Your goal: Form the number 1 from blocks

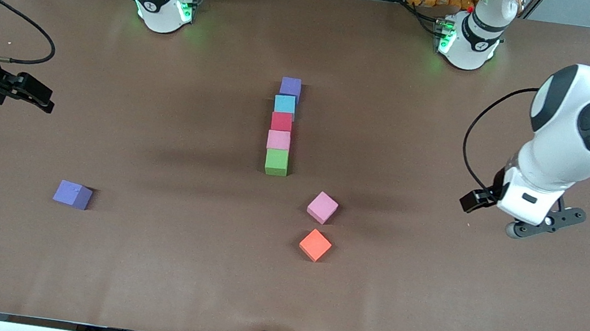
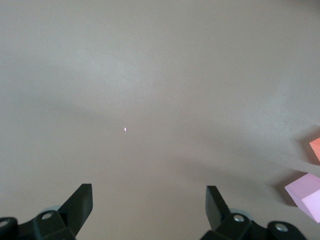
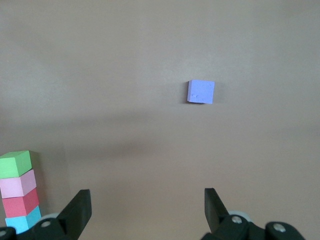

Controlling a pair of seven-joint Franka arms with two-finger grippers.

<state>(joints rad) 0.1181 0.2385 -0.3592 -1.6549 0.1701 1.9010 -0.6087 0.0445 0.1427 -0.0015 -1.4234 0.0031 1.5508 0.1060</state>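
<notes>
Blocks: five stand touching in a straight column mid-surface, running toward the front camera: purple block [image 1: 290,87], light blue block [image 1: 285,104], red block [image 1: 281,121], pink block [image 1: 278,140], green block [image 1: 276,162]. Three lie loose: a second pink block [image 1: 322,207] and an orange block [image 1: 315,244], both nearer the camera than the column and turned askew, and a second purple block [image 1: 73,195] well apart toward the right arm's end. Left gripper [image 1: 544,224] hangs over bare surface [image 1: 426,296] toward its own end, fingers [image 2: 80,202] spread wide, nothing between them. Right gripper [image 1: 31,92] hangs over bare surface at its end, fingers [image 3: 77,210] equally wide, empty. Judgement: cubes look like matte foam, so light, slightly yielding, not slippery, not fragile; a firm squeeze may dent them, and a light nudge could shift the finished column. Best hold: two opposite flat side faces, fingers straddling from above, wrist turned to match each skewed cube. Loose pink and orange sit close together, so approach along the free sides.
</notes>
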